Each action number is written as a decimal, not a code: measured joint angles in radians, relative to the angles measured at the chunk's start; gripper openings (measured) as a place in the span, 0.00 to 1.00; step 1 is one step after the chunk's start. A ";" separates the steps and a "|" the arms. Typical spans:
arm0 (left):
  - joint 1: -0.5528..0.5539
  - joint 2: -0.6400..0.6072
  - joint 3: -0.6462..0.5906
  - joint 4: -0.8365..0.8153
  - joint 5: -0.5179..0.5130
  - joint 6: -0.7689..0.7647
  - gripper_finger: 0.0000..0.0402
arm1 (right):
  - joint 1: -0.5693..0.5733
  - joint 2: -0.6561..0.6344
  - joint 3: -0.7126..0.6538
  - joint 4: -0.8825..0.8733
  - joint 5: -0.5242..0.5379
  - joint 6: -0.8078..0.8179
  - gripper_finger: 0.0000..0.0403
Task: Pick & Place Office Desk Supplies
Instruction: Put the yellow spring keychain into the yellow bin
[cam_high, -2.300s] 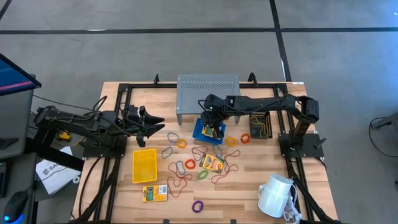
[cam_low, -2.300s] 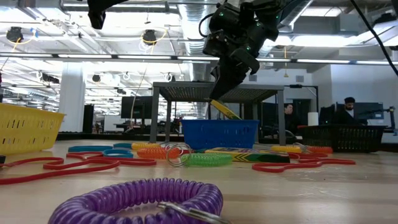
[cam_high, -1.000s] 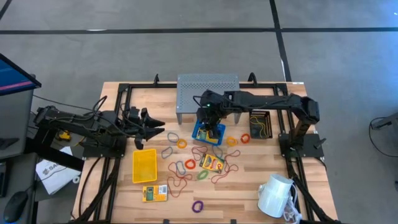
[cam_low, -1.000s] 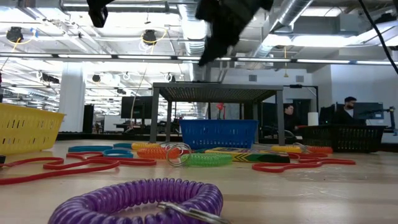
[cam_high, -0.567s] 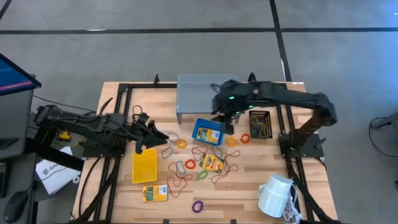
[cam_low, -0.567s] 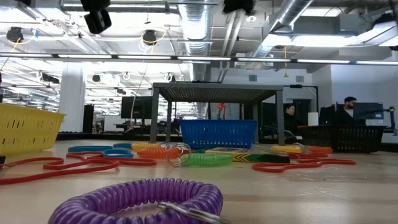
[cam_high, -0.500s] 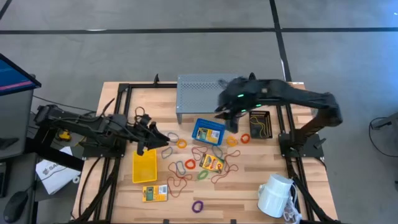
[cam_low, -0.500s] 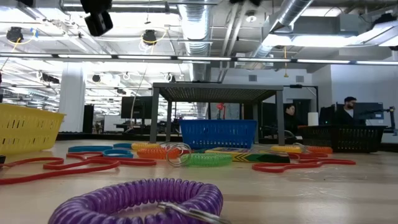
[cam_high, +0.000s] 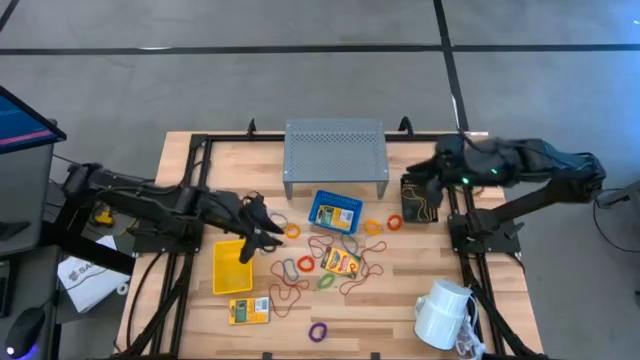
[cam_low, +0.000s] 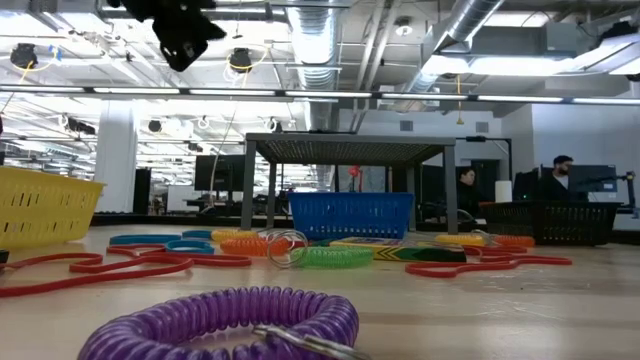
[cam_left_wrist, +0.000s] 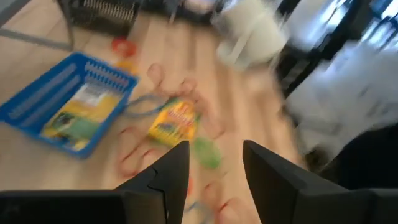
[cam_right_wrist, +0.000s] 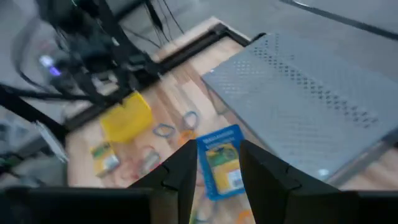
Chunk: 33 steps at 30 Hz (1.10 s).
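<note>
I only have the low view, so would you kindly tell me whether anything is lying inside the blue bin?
Observer: Yes. The high view shows a yellow printed packet lying flat in the blue bin.
Operator: Thank you. I cannot see the right gripper at all; where is it?
Observer: The right gripper hangs over the far corner of the black mesh bin, open and empty.
Operator: And what is under the left gripper?
Observer: The left gripper hovers open over the scattered loops to the right of the yellow bin.
</note>
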 joint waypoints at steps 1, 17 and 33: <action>0.000 0.026 0.030 -0.045 -0.012 0.032 0.36 | 0.025 -0.027 -0.040 0.041 0.017 0.025 0.29; 0.076 0.392 0.215 -0.322 -0.034 0.287 0.36 | 0.308 -0.226 -0.471 0.509 0.276 0.180 0.29; 0.101 0.492 0.217 -0.297 -0.034 0.351 0.36 | 0.481 -0.466 -0.778 0.612 0.325 0.201 0.29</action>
